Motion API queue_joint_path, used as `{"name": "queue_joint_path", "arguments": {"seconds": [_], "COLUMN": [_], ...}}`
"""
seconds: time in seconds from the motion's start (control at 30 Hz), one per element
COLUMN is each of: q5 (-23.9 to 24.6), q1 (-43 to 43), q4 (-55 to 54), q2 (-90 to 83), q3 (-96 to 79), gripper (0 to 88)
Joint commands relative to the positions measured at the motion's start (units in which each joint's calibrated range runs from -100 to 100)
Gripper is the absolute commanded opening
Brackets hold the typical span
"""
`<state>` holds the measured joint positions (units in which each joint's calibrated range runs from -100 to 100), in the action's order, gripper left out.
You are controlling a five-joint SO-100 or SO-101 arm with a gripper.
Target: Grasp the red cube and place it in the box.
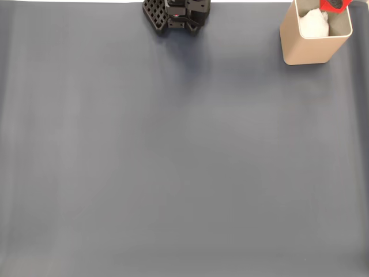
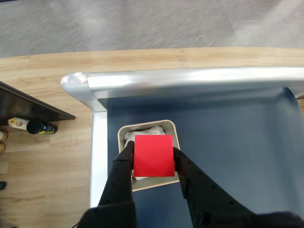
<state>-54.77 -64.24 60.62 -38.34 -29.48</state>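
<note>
Flat-faced red cube (image 2: 153, 156) (between black fingers (image 2: 121, 164)) above round-cornered box (image 2: 121, 134)

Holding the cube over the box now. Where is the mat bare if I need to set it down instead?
The grey mat is bare from the arm base down to the near edge and below the box. The box corner is crowded: the gripper holds the red cube over white stuffing.

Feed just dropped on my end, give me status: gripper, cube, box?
Gripper shut on red cube, held above the box opening. White crumpled material inside box. Drop path looks clear.
</note>
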Motion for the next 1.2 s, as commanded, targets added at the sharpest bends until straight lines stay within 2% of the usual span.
{"name": "queue_joint_path", "arguments": {"seconds": [0.0,0.5,0.77,1.17], "q5": [0.2,0.8,1.5,1.2], "q1": [-0.1,-0.1,0.0,0.4], "q4": [-0.6,-1.0,-2.1,-2.4], "q2": [-2.0,-2.1,-2.1,-2.6], "q3": [0.5,0.5,0.6,0.3], "gripper": [5.7,19.0,29.6,34.0]}}
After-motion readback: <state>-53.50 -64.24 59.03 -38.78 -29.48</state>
